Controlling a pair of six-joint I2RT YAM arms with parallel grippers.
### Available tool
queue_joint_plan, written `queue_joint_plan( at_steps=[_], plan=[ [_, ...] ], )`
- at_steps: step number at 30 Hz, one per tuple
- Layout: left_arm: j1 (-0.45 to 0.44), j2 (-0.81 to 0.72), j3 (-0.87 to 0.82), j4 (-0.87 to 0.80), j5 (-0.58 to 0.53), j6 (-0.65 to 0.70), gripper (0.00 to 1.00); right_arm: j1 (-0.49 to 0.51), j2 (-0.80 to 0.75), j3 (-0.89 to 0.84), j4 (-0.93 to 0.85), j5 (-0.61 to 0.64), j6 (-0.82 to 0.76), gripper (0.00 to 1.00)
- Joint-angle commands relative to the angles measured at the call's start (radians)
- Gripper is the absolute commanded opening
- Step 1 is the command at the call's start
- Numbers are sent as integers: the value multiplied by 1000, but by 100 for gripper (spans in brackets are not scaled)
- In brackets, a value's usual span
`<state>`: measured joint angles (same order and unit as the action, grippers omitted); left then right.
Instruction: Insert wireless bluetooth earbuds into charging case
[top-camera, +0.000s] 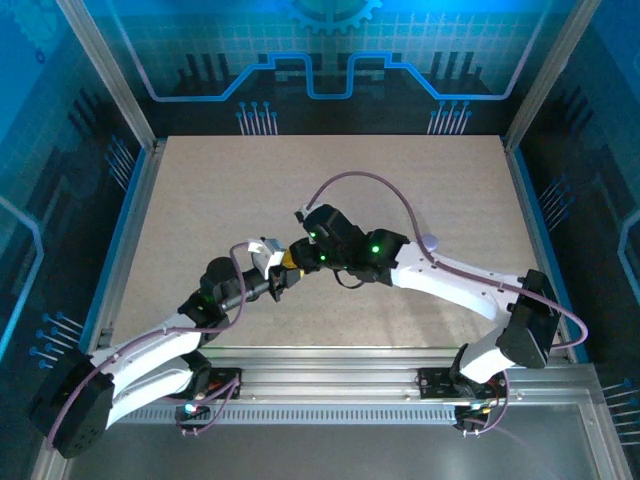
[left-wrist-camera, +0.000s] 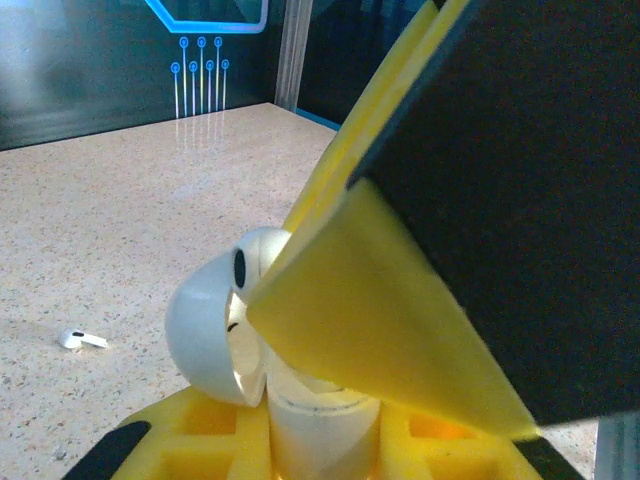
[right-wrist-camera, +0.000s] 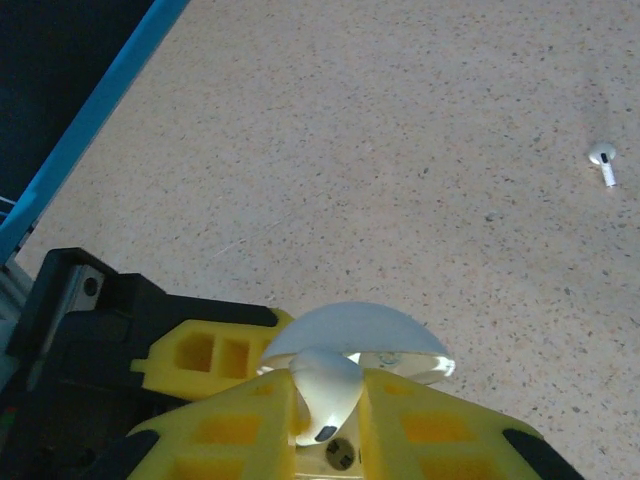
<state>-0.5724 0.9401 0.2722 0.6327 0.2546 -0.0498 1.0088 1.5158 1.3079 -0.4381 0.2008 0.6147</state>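
Top view: two arms meet over the middle of the speckled counter (top-camera: 400, 180). The left gripper (top-camera: 287, 263) and right gripper (top-camera: 302, 256) are tip to tip, and what they carry is hidden between them.

Left wrist view: the left gripper's yellow fingers clamp the white charging case (left-wrist-camera: 305, 425), its lid (left-wrist-camera: 205, 330) hinged open. The right gripper covers its inside. A second earbud (left-wrist-camera: 80, 339) lies on the counter, well apart.

Right wrist view: the right gripper, narrow, pinches an earbud (right-wrist-camera: 325, 385) at the open case. Contact is unclear. No writing is readable.
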Motion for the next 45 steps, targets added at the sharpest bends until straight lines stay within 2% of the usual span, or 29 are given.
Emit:
queue_joint_plan(
  at_steps=[1, 21, 45],
  plan=[
    [-6, -23, 43, 59, 41, 7, 18, 23, -3, -10, 1, -49, -27, 23],
    [-6, -24, 49, 54, 60, 7, 18, 16, -18, 17, -111, 66, -51, 22],
    [-9, -44, 53, 47, 104, 50, 17, 13, 17, 54, -158, -58, -173, 21]
  ],
)
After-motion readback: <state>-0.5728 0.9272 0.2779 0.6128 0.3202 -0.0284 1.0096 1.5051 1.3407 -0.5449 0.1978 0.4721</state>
